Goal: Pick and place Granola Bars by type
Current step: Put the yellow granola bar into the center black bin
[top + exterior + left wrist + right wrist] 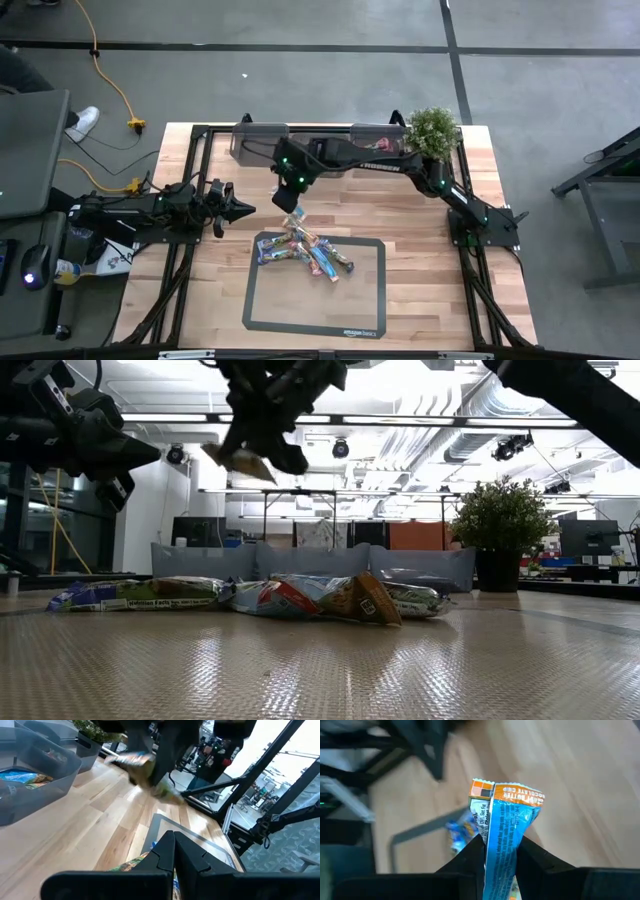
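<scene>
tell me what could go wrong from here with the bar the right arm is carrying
The right gripper pinches a single blue granola bar, which could drop into the wrong bin. The bar hangs high over the table and could slip from the jaws. The left gripper, shut, waits nearby; paths might cross.

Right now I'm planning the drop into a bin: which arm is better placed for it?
Right. The right gripper already holds a granola bar above the table, nearer the bins. The left gripper is shut and empty beside the pile.
</scene>
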`<action>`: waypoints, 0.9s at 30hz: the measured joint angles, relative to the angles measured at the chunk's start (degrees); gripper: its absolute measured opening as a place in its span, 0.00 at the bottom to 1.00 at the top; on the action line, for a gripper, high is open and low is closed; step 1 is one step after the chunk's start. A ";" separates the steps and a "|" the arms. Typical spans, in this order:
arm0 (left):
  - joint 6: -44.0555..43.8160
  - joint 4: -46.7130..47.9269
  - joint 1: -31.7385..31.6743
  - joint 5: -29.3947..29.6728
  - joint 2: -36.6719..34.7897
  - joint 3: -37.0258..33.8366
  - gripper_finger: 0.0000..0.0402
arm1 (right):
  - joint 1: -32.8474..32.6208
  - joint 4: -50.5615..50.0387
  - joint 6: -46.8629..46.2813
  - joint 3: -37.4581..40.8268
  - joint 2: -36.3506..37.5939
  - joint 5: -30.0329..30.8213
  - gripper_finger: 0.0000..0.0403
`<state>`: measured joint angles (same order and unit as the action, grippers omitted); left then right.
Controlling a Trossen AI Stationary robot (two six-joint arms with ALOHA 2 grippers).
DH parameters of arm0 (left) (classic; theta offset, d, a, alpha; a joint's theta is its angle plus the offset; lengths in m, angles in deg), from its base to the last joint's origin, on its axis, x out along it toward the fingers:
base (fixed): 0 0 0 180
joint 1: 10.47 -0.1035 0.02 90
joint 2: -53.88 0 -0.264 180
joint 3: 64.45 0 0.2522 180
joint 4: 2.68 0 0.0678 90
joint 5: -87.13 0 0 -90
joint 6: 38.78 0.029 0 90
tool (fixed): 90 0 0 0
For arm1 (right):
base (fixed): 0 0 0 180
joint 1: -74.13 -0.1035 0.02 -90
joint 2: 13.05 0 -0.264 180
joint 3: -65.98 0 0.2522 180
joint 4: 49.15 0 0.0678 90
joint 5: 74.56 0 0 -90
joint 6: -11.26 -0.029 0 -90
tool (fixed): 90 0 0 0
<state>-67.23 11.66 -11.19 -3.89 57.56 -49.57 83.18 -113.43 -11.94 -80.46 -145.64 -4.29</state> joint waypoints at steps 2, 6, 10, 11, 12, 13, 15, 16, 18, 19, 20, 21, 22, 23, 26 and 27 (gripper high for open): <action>0.00 -0.02 -0.01 -0.03 0.01 0.00 0.00 | 0.55 3.28 0.60 0.00 0.06 -4.53 0.18; 0.02 0.00 0.01 -0.03 -0.01 0.00 0.00 | 1.27 8.82 0.82 0.00 0.06 -12.35 0.18; 0.02 0.00 0.01 -0.02 0.01 0.00 0.00 | 1.55 12.99 1.20 0.04 0.08 -15.16 0.18; 0.02 0.00 0.01 -0.02 0.01 0.00 0.00 | 1.79 14.39 1.20 0.04 0.08 -16.35 0.18; 0.02 0.00 0.00 -0.02 0.01 0.00 0.00 | 2.07 16.04 1.17 0.04 0.08 -17.72 0.18; 0.02 -0.01 0.00 -0.02 0.01 0.00 0.00 | 2.33 17.58 0.90 0.04 0.08 -19.09 0.18; 0.02 0.00 0.00 -0.02 0.01 0.00 0.00 | 2.88 20.74 -0.11 0.04 0.08 -20.96 0.18; 0.02 0.00 0.01 -0.02 0.01 0.00 0.00 | 3.13 22.33 -0.80 0.04 0.08 -21.70 0.18; 0.02 -0.02 0.01 -0.02 0.01 0.00 0.00 | 3.84 26.11 -2.30 0.04 0.08 -23.25 0.18; 0.02 -0.02 0.01 -0.02 -0.01 0.00 0.00 | 4.17 28.22 -3.04 0.04 0.09 -24.41 0.18; 0.02 -0.02 0.01 -0.02 -0.01 0.00 0.00 | 4.51 30.24 -3.78 0.04 0.17 -25.57 0.18; 0.02 0.00 0.01 0.00 0.00 0.00 0.00 | 4.80 32.36 -4.29 0.04 0.19 -26.29 0.18; 0.02 -0.02 0.01 0.02 0.01 0.00 0.00 | 5.04 34.86 -4.82 0.04 0.19 -27.12 0.18; 0.02 0.00 -0.01 0.09 0.00 0.00 0.00 | 5.32 37.15 -5.47 0.04 0.19 -27.93 0.18; 0.04 0.00 0.00 0.13 0.01 0.00 0.00 | 6.34 42.88 -7.27 0.04 0.75 -29.09 0.18; 0.04 0.00 0.01 0.13 0.01 0.00 0.00 | 6.75 44.15 -7.28 0.04 1.10 -29.18 0.18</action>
<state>-67.18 11.66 -11.18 -3.76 57.56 -49.57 89.93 -69.28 -19.22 -80.42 -144.53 -33.47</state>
